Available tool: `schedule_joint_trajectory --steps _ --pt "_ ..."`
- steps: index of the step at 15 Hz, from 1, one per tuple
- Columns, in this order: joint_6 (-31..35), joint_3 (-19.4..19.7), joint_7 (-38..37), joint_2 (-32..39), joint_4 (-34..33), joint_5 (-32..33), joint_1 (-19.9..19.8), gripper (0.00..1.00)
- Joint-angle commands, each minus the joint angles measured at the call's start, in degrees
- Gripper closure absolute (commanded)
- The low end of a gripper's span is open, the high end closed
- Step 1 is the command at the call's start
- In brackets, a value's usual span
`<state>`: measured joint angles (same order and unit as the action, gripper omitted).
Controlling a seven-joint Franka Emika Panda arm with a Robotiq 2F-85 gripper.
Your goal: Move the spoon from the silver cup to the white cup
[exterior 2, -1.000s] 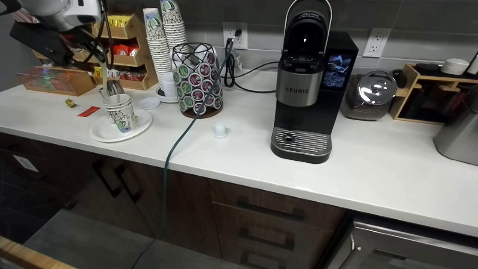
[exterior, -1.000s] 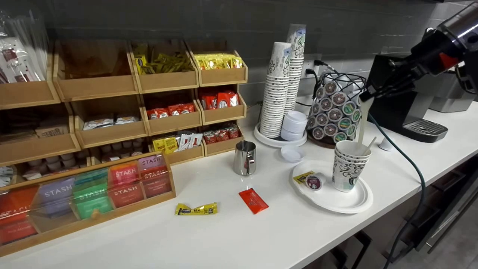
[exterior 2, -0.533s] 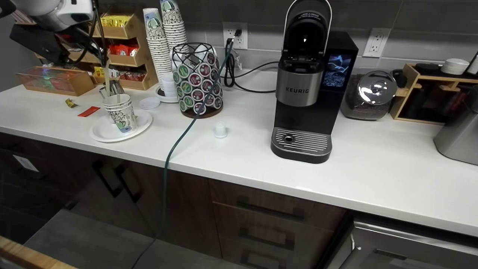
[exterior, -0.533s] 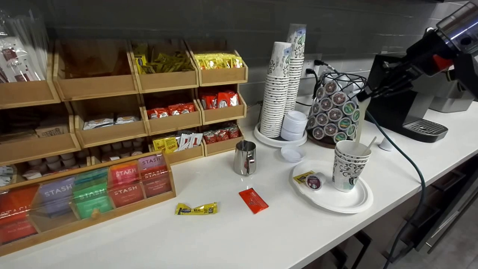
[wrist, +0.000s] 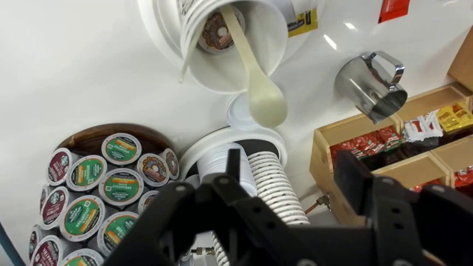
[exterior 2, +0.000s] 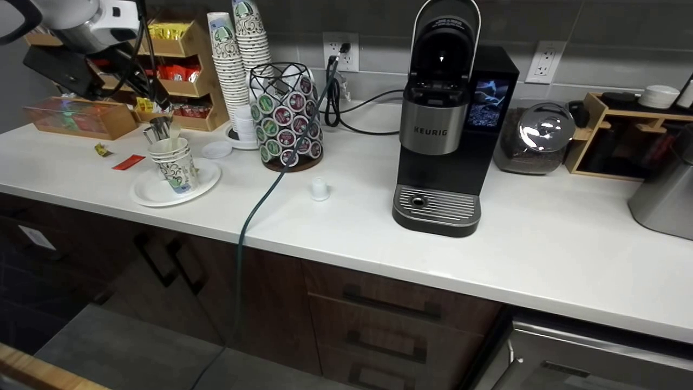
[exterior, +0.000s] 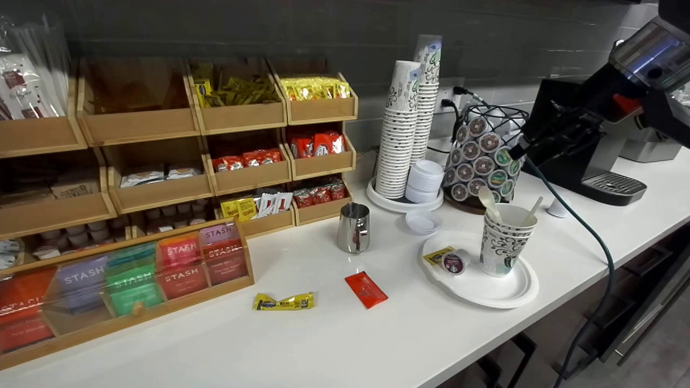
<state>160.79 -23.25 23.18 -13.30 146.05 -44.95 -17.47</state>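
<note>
One cream spoon (wrist: 268,101), pretty much delivered: it sat handle-down in the nested white paper cups (exterior: 505,250), leaning on the rim with its scoop poking out, well apart from the silver milk pitcher (exterior: 349,231). End effector (wrist: 291,166) was spread wide with nothing in it, so imo the transfer looked done, only backing away was left.

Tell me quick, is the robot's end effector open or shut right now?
End effector: open, holding nothing; the spoon leans in the white cup.
</note>
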Motion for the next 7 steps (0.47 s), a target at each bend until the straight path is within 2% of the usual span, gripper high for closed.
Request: schedule_joint_trajectory --steps 1,2,5,6,7 --pt "-7.51 2.58 8.92 -4.41 2.68 0.82 0.79 0.02" --pt "-7.42 11.77 8.26 -4.89 4.42 6.11 9.27 0.00" --pt "-7.51 20.18 16.49 -9.25 8.25 7.97 15.14 0.00" --pt "-6.02 20.33 10.78 -4.50 4.58 9.17 15.98 0.00" --pt "-6.11 22.27 11.57 -5.32 5.24 9.40 17.26 0.00"
